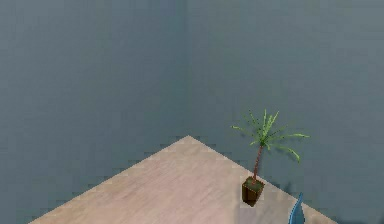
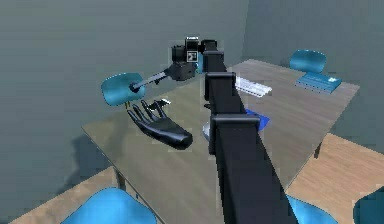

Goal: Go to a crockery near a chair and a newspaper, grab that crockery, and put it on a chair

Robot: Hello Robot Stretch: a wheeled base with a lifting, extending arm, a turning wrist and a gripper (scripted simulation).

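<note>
The arm (image 2: 235,140) reaches across the table (image 2: 300,110), with the gripper (image 2: 152,81) near the far blue chair (image 2: 120,90). Whether it holds anything can't be told. The crockery is unclear, maybe the dark ribbed thing (image 2: 165,128) on the table. If placing, it should get over the seat and lower gently.

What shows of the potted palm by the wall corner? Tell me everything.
The potted palm has a thin, slightly leaning brownish stem topped by narrow green fronds spreading outward. It grows from a dark brown, squarish pot standing upright on the pale wooden floor, near the corner of the grey-blue walls. A blue object's edge shows close on its right, apart from it.
</note>
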